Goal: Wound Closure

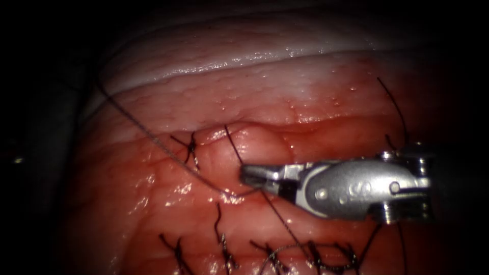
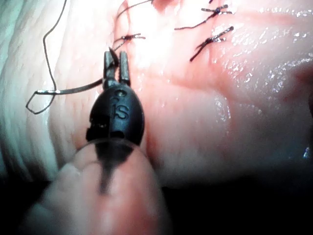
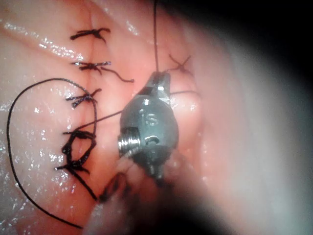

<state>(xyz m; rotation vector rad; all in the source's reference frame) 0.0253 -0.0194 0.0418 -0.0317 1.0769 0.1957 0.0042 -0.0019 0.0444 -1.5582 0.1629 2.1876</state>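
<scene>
Right pincer [image 1: 253,175] is clenched on the thread [image 1: 153,140], which trails up-left from it toward the tissue's [image 1: 305,102] far-left edge.

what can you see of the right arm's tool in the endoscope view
The right arm's tool is shiny, silvery metal, with a rounded wrist body with pins and a short, narrow end effector pointing to the picture's left. It lies nearly level, close over the wet red tissue, just right of a knotted stitch. Its jaws look shut on the dark thread, which runs up and away from them and down below them.
</scene>
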